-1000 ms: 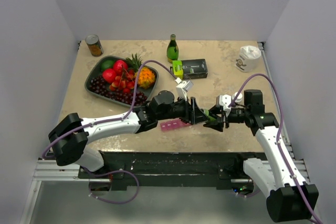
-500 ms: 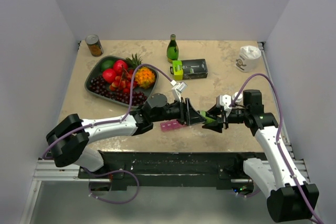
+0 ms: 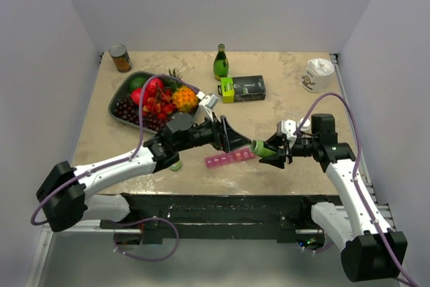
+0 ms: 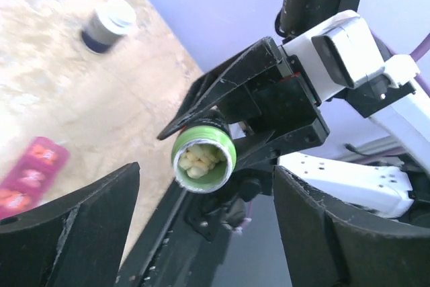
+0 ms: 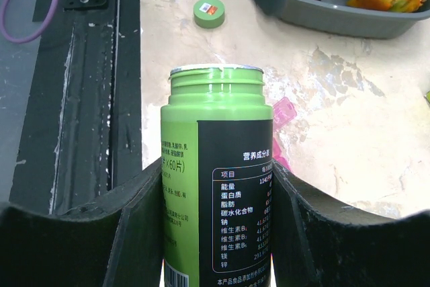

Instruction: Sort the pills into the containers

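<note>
The right fingers (image 5: 101,233) were clenched on the sides of a small green bottle (image 5: 216,166). It was held uncapped and tipped on its side above the surface (image 3: 289,99), with its open mouth facing left. Pale pills (image 4: 200,157) filled that mouth. The left fingers (image 4: 74,226) were released and spread wide, grasping nothing. They were just left of the bottle's mouth and clear of it.

Below the two sets of fingers, the pink pill organiser (image 3: 230,160) lay flat on the surface close to its near edge, its length running left to right. Whether its lids were up could not be made out. A green cap (image 3: 176,165) lay on the surface to the left of the organiser, beside the left arm (image 3: 121,162).

Farther back on the left sat a grey tray (image 5: 349,21) of fruit, with a can (image 3: 120,58) at the far left corner. A green glass bottle (image 3: 220,62) and a black box (image 3: 248,88) stood at the far middle. A white tub (image 4: 107,25) stood at the far right.
</note>
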